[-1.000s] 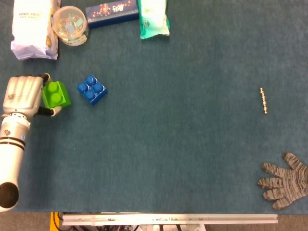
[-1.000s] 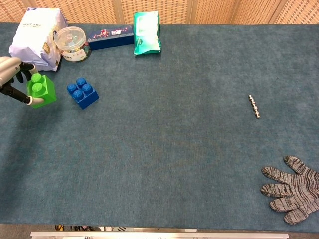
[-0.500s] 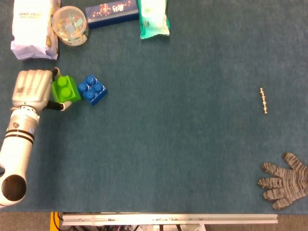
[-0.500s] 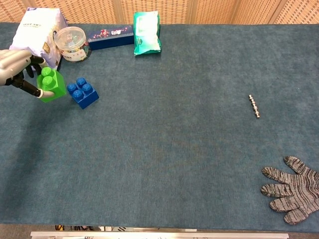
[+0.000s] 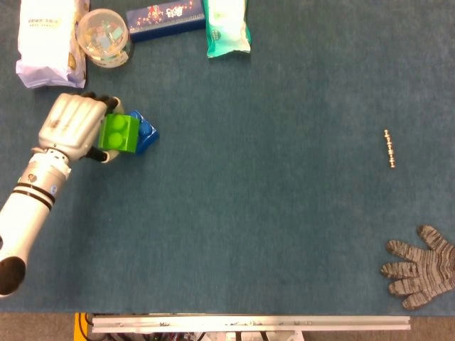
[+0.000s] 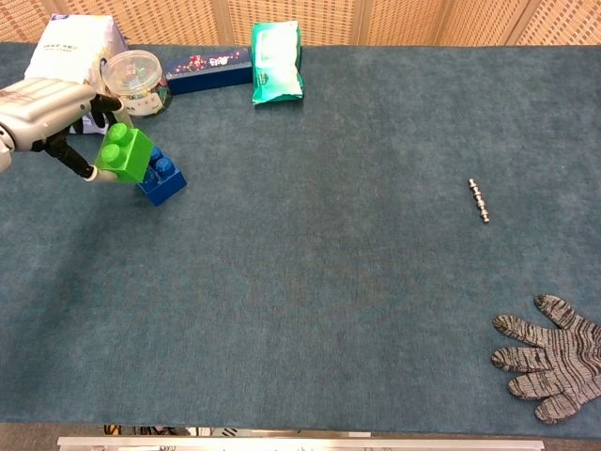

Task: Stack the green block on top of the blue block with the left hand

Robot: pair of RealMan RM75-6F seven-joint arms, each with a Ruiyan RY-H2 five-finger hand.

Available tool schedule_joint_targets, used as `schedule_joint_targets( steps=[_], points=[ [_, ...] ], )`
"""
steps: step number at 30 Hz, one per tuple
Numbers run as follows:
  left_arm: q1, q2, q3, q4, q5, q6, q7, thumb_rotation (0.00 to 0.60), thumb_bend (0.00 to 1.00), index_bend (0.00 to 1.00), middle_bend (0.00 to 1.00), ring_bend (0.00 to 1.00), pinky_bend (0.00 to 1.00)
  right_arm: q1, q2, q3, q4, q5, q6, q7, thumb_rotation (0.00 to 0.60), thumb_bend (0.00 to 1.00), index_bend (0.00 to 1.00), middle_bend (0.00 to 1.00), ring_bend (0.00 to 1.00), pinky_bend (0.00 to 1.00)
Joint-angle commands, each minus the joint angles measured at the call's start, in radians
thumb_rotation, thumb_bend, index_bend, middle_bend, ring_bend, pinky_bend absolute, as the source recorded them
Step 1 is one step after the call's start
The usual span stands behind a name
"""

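- Our left robot hand holds the green block by its side faces, over the blue block on the bench, off toward its left.
- We judge it light, rigid, smooth plastic; side faces suit gripping, studs left clear.
- Our right robot hand is out of view.
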Motion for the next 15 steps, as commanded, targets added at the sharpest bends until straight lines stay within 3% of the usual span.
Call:
schedule_joint_targets(
  steps=[1,15],
  points=[
    [-0.021,0.009,0.012,0.067,0.12,-0.054,-0.104,0.6,0.21,0.46,0.39,0.3,0.4,-0.001,0.003,-0.001,-0.006,0.003,-0.001,-0.008,0.6,0.22,0.38,0.38,0.27,0.39],
    [-0.098,-0.016,0.067,0.292,0.412,-0.105,-0.298,0.6,0.22,0.43,0.37,0.27,0.4,-0.012,0.012,-0.003,-0.033,0.011,0.009,-0.039,0.6,0.21,0.38,0.38,0.27,0.39]
  ],
)
